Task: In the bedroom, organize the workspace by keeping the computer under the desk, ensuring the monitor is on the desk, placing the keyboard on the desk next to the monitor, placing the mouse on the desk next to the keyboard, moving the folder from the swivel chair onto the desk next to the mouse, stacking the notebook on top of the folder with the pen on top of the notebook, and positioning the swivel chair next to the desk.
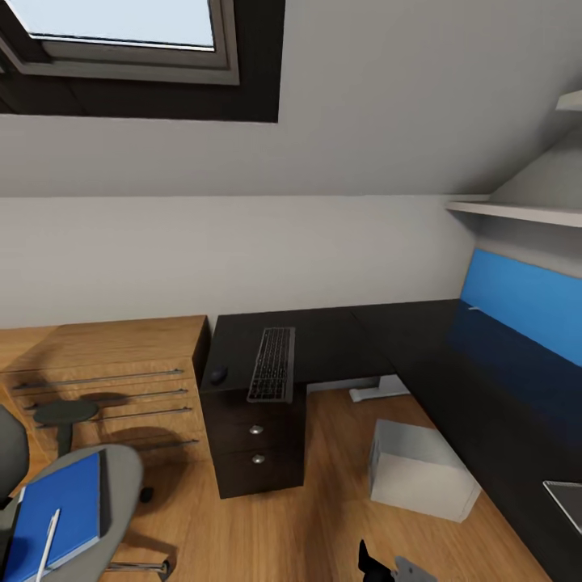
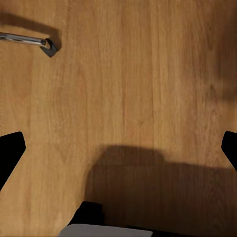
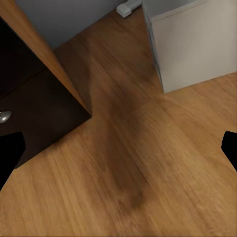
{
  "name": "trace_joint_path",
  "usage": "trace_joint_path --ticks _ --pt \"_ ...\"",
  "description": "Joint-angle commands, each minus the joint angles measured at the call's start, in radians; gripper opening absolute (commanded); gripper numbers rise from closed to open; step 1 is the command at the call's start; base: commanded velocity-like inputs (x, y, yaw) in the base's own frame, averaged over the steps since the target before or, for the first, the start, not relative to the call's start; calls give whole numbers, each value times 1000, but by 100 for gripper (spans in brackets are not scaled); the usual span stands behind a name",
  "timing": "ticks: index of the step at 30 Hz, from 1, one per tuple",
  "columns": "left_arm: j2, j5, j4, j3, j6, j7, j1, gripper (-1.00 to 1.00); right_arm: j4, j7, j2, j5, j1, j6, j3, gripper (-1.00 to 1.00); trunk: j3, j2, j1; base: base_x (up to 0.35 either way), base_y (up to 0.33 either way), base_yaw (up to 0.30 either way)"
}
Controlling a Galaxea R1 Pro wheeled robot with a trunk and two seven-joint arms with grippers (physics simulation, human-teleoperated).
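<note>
Both grippers' jaws apart over wood floor point(image 2: 138, 74); computer point(image 3: 197, 44) ahead of right gripper point(image 3: 118, 148), apart from it; left gripper point(image 2: 118, 148) holds nothing

No text, label, brand or number can be read on anything here.

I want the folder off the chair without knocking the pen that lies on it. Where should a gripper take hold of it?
Likely at the folder's dark spine edge, coming in from the side toward the desk. It lies flat on the swivel chair's seat, so only a thin edge offers a pinch, and the pen lies near the opposite side.
</note>
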State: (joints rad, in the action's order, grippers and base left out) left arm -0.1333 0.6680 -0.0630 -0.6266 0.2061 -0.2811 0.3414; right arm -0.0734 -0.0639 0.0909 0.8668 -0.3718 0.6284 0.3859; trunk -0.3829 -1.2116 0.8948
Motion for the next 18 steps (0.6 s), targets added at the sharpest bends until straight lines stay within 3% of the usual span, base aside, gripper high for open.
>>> trace_joint_path --ticks 1,18 --pt "0 7 0 -8 2 -4 1 100 1 -7 0 11 -1 4 4 100 2 7 -4 0 0 0" --pt "1 10 0 -7 2 -6 1 100 2 -7 2 11 -1 4 3 100 55 126 -69 0 0 0"
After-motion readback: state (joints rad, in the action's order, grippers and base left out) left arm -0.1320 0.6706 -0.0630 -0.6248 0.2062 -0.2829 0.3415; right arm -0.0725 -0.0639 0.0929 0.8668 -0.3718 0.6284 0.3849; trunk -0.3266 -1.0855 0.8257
